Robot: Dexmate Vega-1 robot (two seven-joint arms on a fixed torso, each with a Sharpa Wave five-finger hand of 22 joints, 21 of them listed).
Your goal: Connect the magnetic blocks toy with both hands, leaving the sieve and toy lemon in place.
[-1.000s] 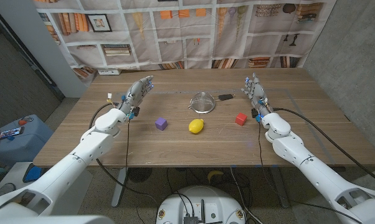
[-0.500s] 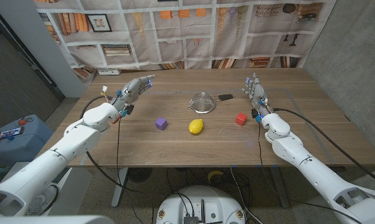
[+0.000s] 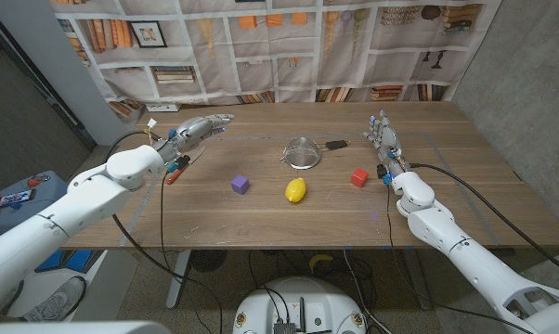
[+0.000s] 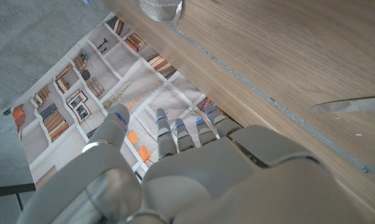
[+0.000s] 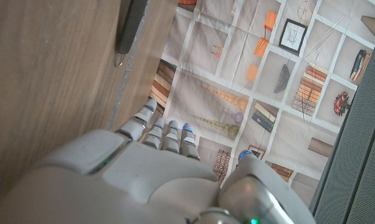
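Observation:
A purple block (image 3: 240,185) lies left of centre on the wooden table (image 3: 289,232) and a red block (image 3: 358,177) lies right of centre, well apart. Between them sits the yellow toy lemon (image 3: 293,189), and the metal sieve (image 3: 303,150) stands just behind it with its black handle (image 3: 335,144) pointing right. My left hand (image 3: 198,129) hovers over the far left of the table, fingers stretched out towards the right, holding nothing. My right hand (image 3: 383,137) stands behind the red block with fingers straight and empty. The sieve rim (image 4: 159,9) and my left hand (image 4: 175,168) appear in the left wrist view.
A bookshelf-print backdrop (image 3: 279,46) hangs behind the table's far edge. The sieve handle (image 5: 130,26) appears in the right wrist view, beyond my right hand (image 5: 156,168). A thin pale line (image 3: 447,158) runs across the table's right part.
My left arm has swung outward and its hand has turned, fingers now pointing right across the far left of the table. The right hand and all objects have stayed put, except the lemon, which has shifted slightly to the right.

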